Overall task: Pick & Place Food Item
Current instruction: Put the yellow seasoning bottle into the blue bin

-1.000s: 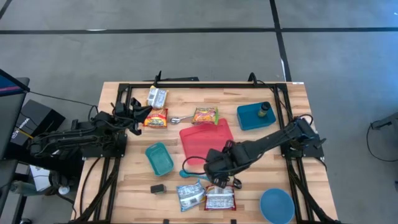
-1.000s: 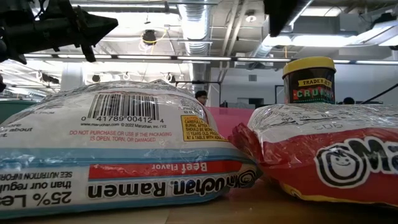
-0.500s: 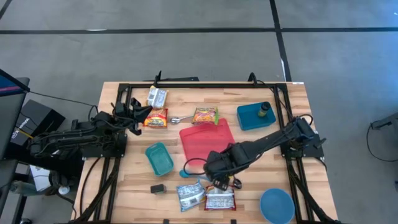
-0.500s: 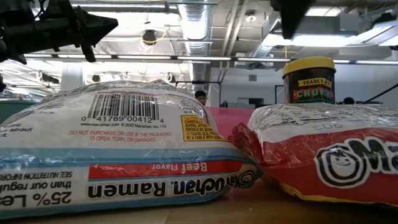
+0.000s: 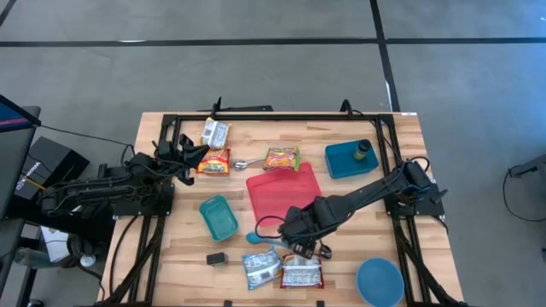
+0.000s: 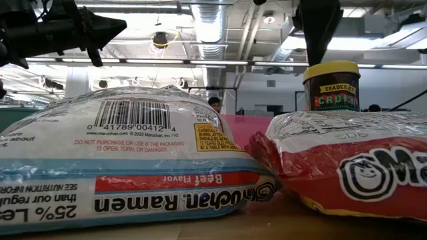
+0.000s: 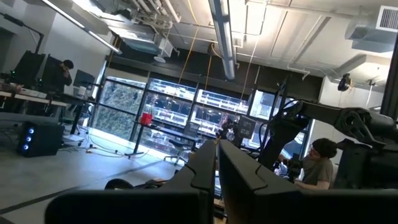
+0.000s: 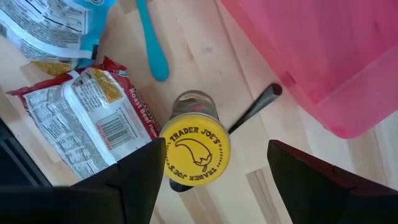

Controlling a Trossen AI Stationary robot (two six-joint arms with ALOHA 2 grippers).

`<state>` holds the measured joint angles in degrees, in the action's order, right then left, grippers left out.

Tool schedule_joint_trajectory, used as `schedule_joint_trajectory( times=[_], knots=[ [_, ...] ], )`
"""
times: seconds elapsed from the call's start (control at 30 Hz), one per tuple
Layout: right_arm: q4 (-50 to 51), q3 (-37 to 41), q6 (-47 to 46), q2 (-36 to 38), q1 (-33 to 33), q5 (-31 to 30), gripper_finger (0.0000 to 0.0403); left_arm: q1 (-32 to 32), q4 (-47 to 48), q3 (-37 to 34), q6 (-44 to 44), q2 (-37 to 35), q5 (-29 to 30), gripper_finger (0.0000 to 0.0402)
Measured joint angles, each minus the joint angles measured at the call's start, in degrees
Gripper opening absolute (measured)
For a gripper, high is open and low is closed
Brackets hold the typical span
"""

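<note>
A small jar with a yellow "Trader Joe's" lid [image 8: 194, 155] stands upright on the wooden table, just in front of the pink tray [image 8: 336, 56]. In the low view the jar [image 6: 331, 85] shows behind a red ramen pack. My right gripper [image 8: 216, 163] hangs open above it, pointing down, with one finger on either side of the lid and clear of it; one finger [image 6: 319, 27] shows over the jar. In the high view the right gripper [image 5: 300, 246] hides the jar. My left gripper [image 7: 217, 171] is shut and empty, held up at the table's left [image 5: 192, 153].
A red ramen pack [image 8: 81, 118] and a blue one [image 8: 56, 18] lie close beside the jar, toward the near edge. A teal spoon [image 8: 152, 43] and a black utensil handle [image 8: 255, 109] lie next to it. A teal container [image 5: 218, 217], a blue bowl [image 5: 380, 281] and more packs [image 5: 281, 159] are spread around.
My right gripper has come down toward the jar, still open; in the low view its finger reaches lower over the lid than before. The jar has not moved.
</note>
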<state>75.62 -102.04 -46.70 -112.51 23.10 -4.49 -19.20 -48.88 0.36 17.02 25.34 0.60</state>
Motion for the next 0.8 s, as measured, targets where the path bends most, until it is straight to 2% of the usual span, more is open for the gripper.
schedule_joint_trajectory(
  times=[0.8],
  knots=[
    [-4.6, 3.9, -0.5, 0.0, 0.6, 1.9, 0.0276, 0.0, 0.0, 0.0, 0.0, 0.0, 0.0, 0.0012]
  ],
)
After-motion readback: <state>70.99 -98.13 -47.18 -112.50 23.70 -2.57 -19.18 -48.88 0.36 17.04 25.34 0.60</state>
